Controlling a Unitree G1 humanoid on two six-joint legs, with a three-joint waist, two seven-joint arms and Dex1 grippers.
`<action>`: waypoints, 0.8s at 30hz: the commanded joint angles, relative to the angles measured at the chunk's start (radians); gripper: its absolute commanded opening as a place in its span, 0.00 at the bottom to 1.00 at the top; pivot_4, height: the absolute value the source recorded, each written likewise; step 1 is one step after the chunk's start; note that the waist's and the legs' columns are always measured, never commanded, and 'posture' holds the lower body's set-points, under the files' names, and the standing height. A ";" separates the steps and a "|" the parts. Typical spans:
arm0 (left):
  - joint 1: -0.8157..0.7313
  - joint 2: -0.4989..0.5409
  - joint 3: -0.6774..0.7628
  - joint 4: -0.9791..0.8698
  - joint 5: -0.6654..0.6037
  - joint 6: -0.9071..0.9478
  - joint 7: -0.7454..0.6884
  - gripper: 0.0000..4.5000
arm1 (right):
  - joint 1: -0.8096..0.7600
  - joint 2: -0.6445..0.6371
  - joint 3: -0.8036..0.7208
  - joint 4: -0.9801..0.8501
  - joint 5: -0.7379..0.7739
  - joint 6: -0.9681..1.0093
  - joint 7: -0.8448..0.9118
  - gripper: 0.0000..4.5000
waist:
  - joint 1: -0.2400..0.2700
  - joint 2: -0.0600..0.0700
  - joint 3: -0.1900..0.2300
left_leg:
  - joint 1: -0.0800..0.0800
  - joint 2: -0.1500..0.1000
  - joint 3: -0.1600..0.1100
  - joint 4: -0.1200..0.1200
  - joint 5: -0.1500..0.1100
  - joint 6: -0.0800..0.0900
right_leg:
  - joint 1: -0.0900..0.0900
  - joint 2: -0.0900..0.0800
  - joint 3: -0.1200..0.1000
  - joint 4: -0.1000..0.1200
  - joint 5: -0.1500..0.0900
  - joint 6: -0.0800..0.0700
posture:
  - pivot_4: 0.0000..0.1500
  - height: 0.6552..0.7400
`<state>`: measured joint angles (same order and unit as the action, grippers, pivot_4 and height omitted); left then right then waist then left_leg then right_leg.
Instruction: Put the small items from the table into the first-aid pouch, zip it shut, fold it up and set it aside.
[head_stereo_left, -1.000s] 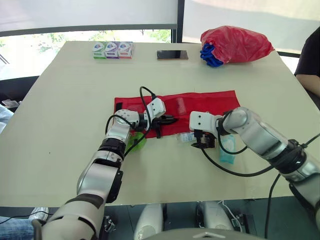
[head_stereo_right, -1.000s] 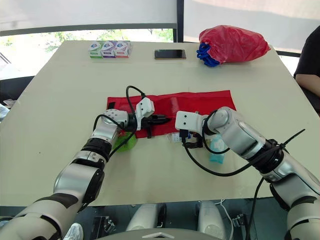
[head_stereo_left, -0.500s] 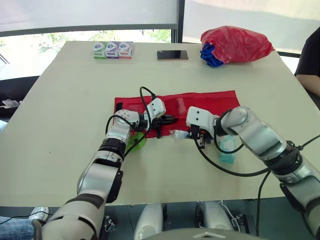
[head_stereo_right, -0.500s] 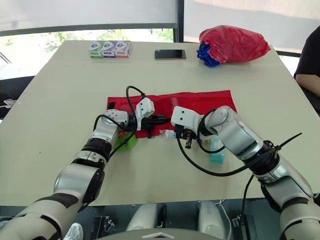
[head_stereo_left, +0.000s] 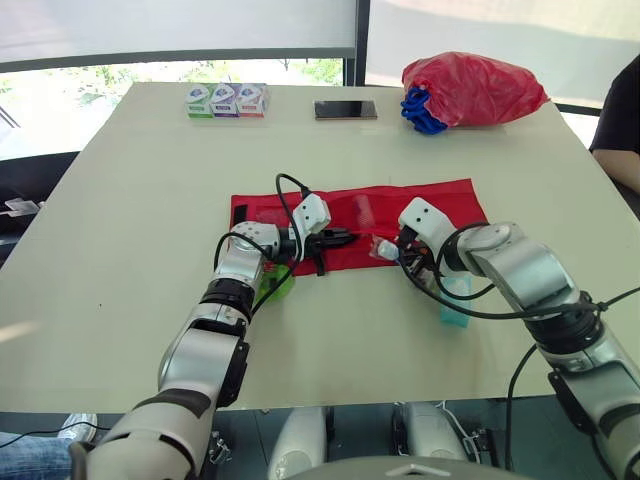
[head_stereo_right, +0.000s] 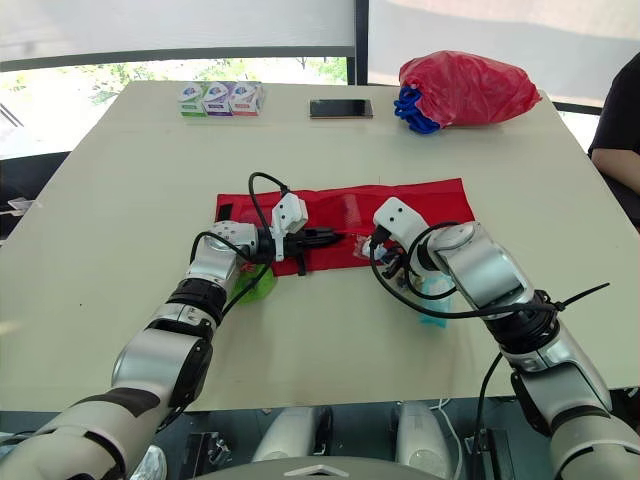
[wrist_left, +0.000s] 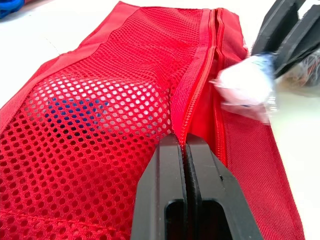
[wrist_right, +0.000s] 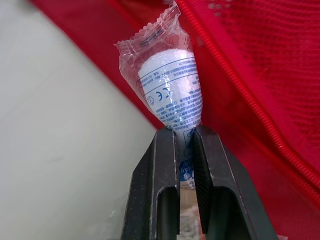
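- First-aid pouch (head_stereo_left: 440, 200): flat red fabric strip laid out on the table. It runs from under the left gripper (head_stereo_left: 340, 238) past the right gripper (head_stereo_left: 397, 252).
- Left gripper: fingers pressed together, pinching the pouch's mesh edge right at the zip line.
- Right gripper: clamped on the tail of a bandage packet (wrist_right: 170, 85), with the packet sticking out past the fingertips.
- The packet hangs over the pouch's near edge, just beside the left gripper's tips, between the two grippers.
- Packet look: clear crinkled wrapper with a crimped end and a white roll inside.
- Left wrist view adds the perforated red mesh panel with something blue behind it. The zip track runs away from the fingertips, and the packet and the other gripper's black fingers sit just off to one side.
- Right wrist view adds blue print and a CE mark on the wrapper.
- Head views add the layout: green item (head_stereo_left: 272, 287) next to the left wrist, on the near side of the pouch, and teal packet (head_stereo_left: 455, 300) beside the right forearm.
- Well beyond both grippers at the far table edge: tissue packs (head_stereo_left: 225, 100), phone (head_stereo_left: 345, 109), red bag (head_stereo_left: 470, 88).
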<state>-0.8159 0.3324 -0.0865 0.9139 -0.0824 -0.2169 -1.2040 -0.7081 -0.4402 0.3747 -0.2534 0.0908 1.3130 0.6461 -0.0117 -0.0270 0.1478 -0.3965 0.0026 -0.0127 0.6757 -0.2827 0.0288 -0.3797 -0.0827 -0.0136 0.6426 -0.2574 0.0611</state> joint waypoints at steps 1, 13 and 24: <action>0.013 -0.008 0.012 -0.051 -0.028 0.007 -0.014 0.00 | -0.004 0.049 -0.046 0.041 -0.002 0.034 -0.080 0.01 | -0.001 0.000 0.000 | 0.000 0.000 0.000 0.000 0.000 0.000 | 0.000 0.000 0.000 0.000 0.000 0.000 | 1.00 1.00; 0.028 -0.032 0.024 -0.097 -0.068 0.042 -0.013 0.00 | -0.027 0.007 0.071 0.051 0.014 0.029 -0.101 0.01 | 0.001 0.001 -0.001 | 0.000 0.000 0.000 0.000 0.000 0.000 | 0.000 0.000 0.000 0.000 0.000 0.000 | 1.00 1.00; 0.096 -0.036 0.012 -0.219 -0.086 0.081 -0.039 0.00 | -0.014 0.056 -0.030 0.105 -0.004 0.029 -0.206 0.01 | 0.001 0.001 -0.002 | 0.001 0.000 0.000 0.000 0.000 0.001 | 0.001 0.000 0.000 0.000 0.000 0.000 | 1.00 1.00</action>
<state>-0.7249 0.3014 -0.0556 0.7478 -0.1598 -0.1364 -1.2244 -0.7458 -0.3810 0.3730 -0.1770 0.0975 1.3244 0.4723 -0.0106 -0.0265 0.1457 -0.3958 0.0024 -0.0130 0.6756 -0.2830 0.0294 -0.3790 -0.0828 -0.0136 0.6426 -0.2574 0.0611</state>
